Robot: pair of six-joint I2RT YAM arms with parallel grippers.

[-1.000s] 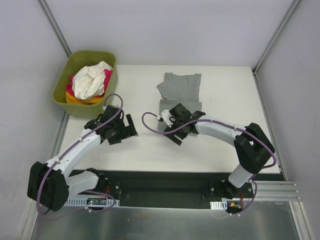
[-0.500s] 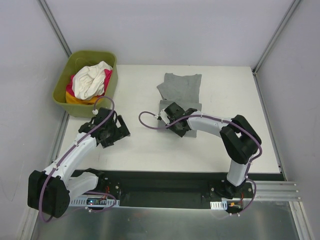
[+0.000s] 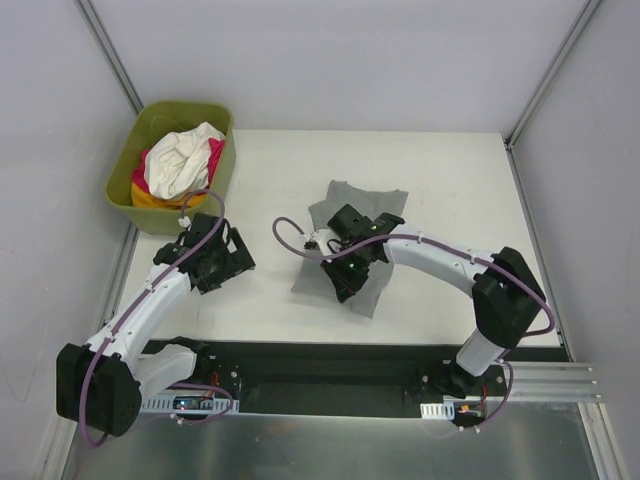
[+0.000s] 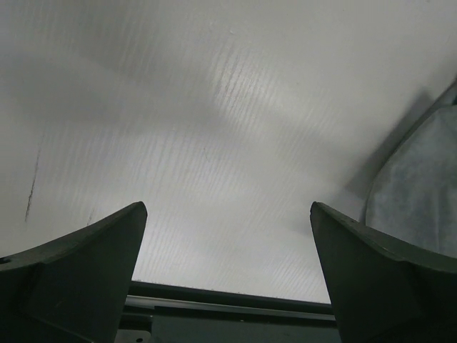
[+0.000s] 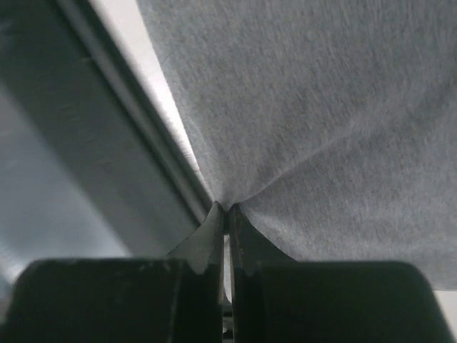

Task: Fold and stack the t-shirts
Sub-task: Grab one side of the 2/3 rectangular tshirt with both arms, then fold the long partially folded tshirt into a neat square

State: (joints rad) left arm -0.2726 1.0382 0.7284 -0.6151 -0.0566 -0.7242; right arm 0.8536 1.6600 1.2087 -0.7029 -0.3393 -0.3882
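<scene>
R gripper (image 5: 227,209), clamped on the grey t-shirt (image 3: 378,202), has pulled its hem toward the near table (image 3: 450,160) edge since 0.5 s ago. Shirt now mid-table, prob. being laid out for folding. L gripper (image 4: 228,214) jaws apart, empty.

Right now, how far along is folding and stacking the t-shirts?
Nothing is stacked yet. In hand: the right gripper pinches the heather grey cotton t-shirt, not neatly folded. The left gripper is open, empty. Left: the white, pink and orange shirts in the olive-green plastic tub.
</scene>
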